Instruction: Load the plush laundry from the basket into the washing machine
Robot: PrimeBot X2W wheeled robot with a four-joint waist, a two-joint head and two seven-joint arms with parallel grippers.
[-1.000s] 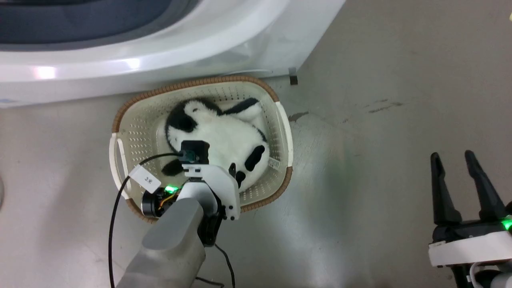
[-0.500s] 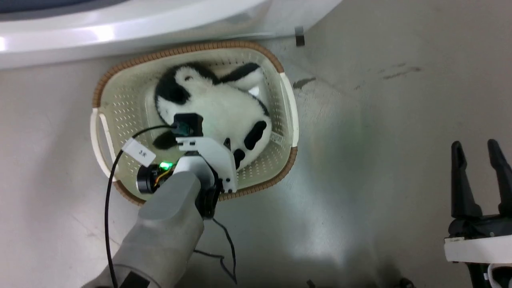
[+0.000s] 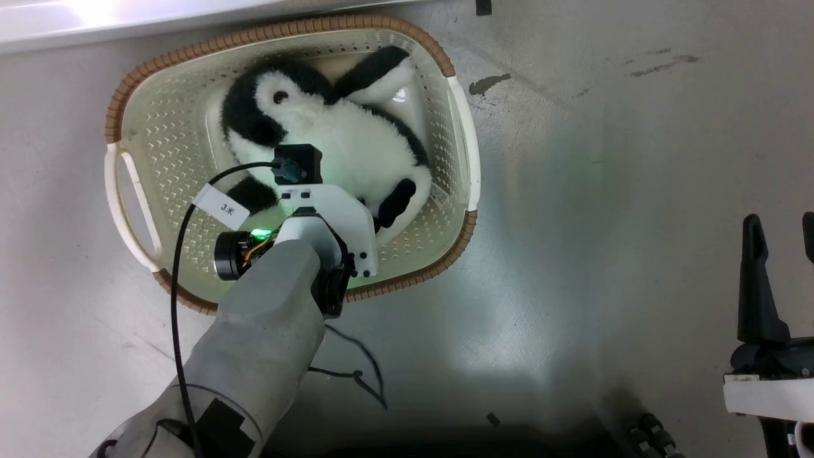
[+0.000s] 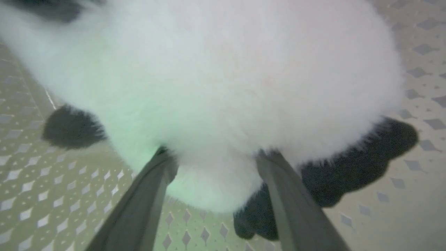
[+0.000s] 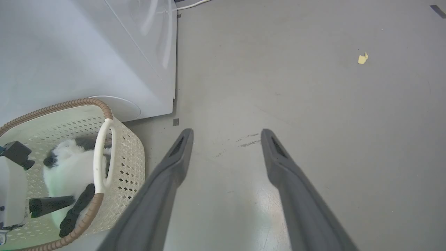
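One plush laundry (image 3: 356, 146) lies diagonally in the one basket (image 3: 459, 121), head far-left and feet near-right, with the left gripper (image 4: 214, 157) jaws wide astride its lower body and the right gripper (image 5: 226, 136) jaws wide apart.

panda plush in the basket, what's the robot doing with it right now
The left gripper is down inside the basket, its two fingers apart and pushed into the white fur of the plush laundry. The plush lies in the basket, not yet lifted. The right gripper hangs open over bare floor, and the washing machine stands right next to the basket.
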